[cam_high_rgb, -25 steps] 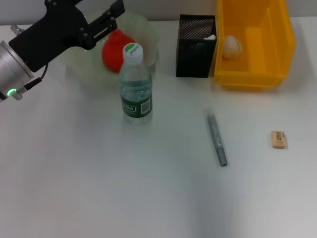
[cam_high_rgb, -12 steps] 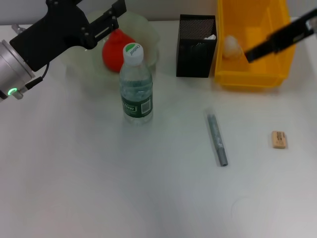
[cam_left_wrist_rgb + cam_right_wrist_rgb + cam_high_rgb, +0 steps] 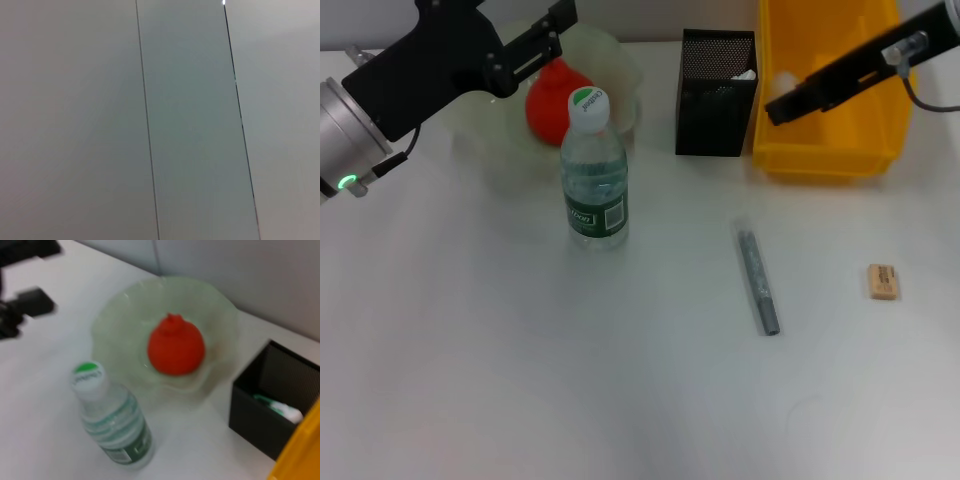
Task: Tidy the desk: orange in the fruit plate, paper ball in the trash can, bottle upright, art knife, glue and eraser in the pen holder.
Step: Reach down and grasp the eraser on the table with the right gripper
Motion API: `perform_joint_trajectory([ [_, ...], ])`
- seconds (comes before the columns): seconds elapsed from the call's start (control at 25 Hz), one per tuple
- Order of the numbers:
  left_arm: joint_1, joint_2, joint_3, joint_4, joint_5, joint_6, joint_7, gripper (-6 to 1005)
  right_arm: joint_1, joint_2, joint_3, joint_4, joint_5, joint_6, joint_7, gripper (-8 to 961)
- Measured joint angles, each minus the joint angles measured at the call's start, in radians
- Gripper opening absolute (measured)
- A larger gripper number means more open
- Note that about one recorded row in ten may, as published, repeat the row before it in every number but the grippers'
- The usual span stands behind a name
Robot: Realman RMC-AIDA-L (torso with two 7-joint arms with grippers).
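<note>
Orange [image 3: 548,100] sits in fruit plate [image 3: 610,60], back left of desk [image 3: 520,380]. Bottle [image 3: 592,175] upright just in front of plate. Pen holder [image 3: 715,95] beside trash can [image 3: 830,90], something white w/ green inside holder. Paper ball [image 3: 784,84] in can, partly hidden by right arm. Gray art knife [image 3: 758,280] flat mid-desk; eraser [image 3: 883,281] near right edge. Left gripper [image 3: 535,45] above plate, right gripper [image 3: 782,105] over can; left part open, can't tell finger state on right.
</note>
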Motion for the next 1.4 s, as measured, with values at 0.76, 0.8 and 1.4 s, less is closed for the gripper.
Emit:
perform_joint_trajectory([
  [0.76,0.011,0.002,-0.009,0.0,-0.004,-0.004,0.0,668,0.047,-0.005,-0.017,0.071,-0.002,0.028,-0.006,434],
  [0.8,0.011,0.002,-0.009,0.0,-0.004,-0.004,0.0,668,0.047,-0.005,-0.016,0.076,-0.002,0.028,-0.006,434],
  [1.4,0.01,0.002,-0.009,0.0,-0.006,-0.005,0.0,668,0.056,-0.008,-0.027,0.148,-0.075,0.002,-0.015,438],
])
